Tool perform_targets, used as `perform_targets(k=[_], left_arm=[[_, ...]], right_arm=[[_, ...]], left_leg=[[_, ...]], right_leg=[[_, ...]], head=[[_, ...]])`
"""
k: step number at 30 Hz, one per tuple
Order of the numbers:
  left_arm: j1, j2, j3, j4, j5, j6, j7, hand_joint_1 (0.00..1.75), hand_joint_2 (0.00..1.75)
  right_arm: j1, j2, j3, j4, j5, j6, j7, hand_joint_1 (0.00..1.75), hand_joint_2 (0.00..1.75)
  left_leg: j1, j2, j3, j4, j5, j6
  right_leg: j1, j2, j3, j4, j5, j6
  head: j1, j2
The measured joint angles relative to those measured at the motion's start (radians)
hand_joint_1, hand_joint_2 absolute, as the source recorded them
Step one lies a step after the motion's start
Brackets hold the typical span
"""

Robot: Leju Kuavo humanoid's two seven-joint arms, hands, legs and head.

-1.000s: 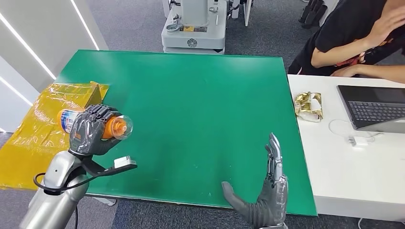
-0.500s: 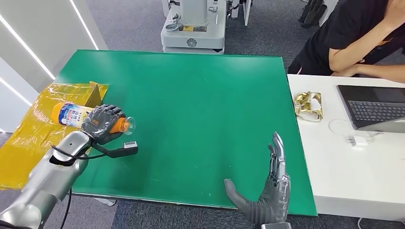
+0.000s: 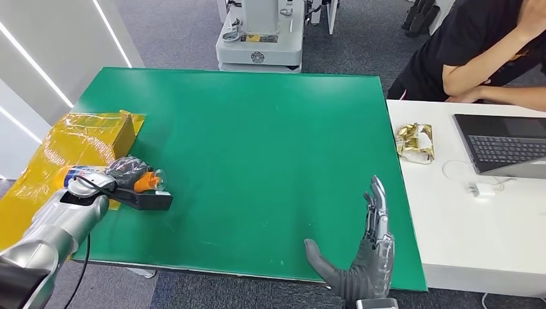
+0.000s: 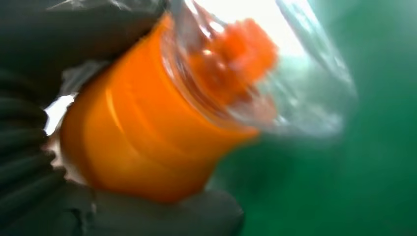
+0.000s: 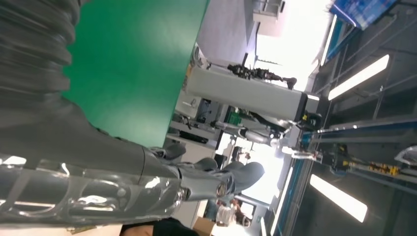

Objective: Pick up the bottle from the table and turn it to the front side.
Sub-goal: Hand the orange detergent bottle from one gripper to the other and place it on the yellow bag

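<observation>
The left hand (image 3: 126,171) grips the bottle (image 3: 106,176) sideways near the table's (image 3: 270,141) left edge; the right hand (image 3: 364,257) stands spread. Mid-turn, I judge; next, setting the bottle down and letting go.

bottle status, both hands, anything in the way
Left hand grips the orange bottle low at the green table's left edge. Right hand open, fingers spread, at the near edge. Yellow-wrapped box beside the bottle; table to the right bare.
</observation>
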Motion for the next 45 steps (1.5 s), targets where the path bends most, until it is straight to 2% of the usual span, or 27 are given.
perform_targets(k=[3,8,9,12,13,21,35,45], left_arm=[[-0.029,0.019,-0.032,0.025,-0.008,-0.055,-0.029,1.75,1.75],[-0.045,0.031,-0.062,0.049,-0.005,-0.059,-0.039,1.75,1.75],[-0.046,0.031,-0.065,0.053,-0.002,-0.055,-0.039,1.7,1.75],[-0.046,0.031,-0.073,0.06,0.012,-0.028,-0.038,0.39,1.75],[-0.044,0.031,-0.076,0.061,0.017,-0.015,-0.037,0.0,1.75],[-0.026,0.031,-0.079,0.062,0.059,0.06,-0.036,0.0,1.75],[-0.017,0.048,-0.08,0.054,0.103,0.033,-0.061,0.0,1.75],[0.044,0.09,-0.081,-0.066,0.175,0.078,-0.031,0.0,1.75]], right_arm=[[0.0,0.0,0.0,0.002,-0.006,-0.003,-0.005,0.0,1.75],[-0.001,0.0,0.001,0.009,-0.007,-0.009,-0.005,0.0,1.75],[-0.001,0.0,0.001,0.009,-0.007,-0.012,-0.005,0.0,1.75],[-0.001,0.0,0.003,0.009,-0.007,-0.019,-0.004,0.0,1.75],[-0.001,0.0,0.003,0.009,-0.007,-0.02,-0.002,0.0,1.75],[-0.006,0.0,0.009,0.013,-0.016,-0.021,0.012,0.0,1.75],[-0.032,0.0,0.026,0.046,-0.018,-0.018,0.026,0.0,1.75],[-0.032,0.0,0.024,0.049,-0.005,-0.018,0.04,0.0,1.75]], left_leg=[[0.0,0.001,0.001,0.0,0.0,0.0],[0.0,0.0,0.001,0.0,0.0,0.0],[0.0,0.0,0.001,0.0,0.0,0.0],[0.0,0.0,0.001,0.0,0.0,0.0],[0.0,-0.001,0.001,0.0,0.0,0.0],[0.0,-0.001,0.003,0.0,0.0,0.0],[0.0,0.0,0.006,0.0,0.0,-0.001],[0.0,0.0,0.005,0.0,0.0,-0.001]], right_leg=[[0.0,0.0,0.0,0.0,0.0,0.0],[0.0,-0.001,0.001,0.0,0.0,0.0],[0.0,-0.001,0.001,0.0,0.0,0.0],[0.0,-0.001,0.001,0.0,0.0,0.0],[0.0,-0.001,0.001,0.0,0.0,0.0],[0.0,-0.001,0.003,0.0,0.0,0.0],[0.0,-0.001,0.005,0.0,0.0,0.0],[0.0,0.0,0.004,0.0,0.0,0.0]], head=[[0.0,0.0],[0.0,0.0],[0.0,0.0],[0.0,0.0],[0.0,0.0],[0.0,0.0],[0.0,0.0],[0.0,0.0]])
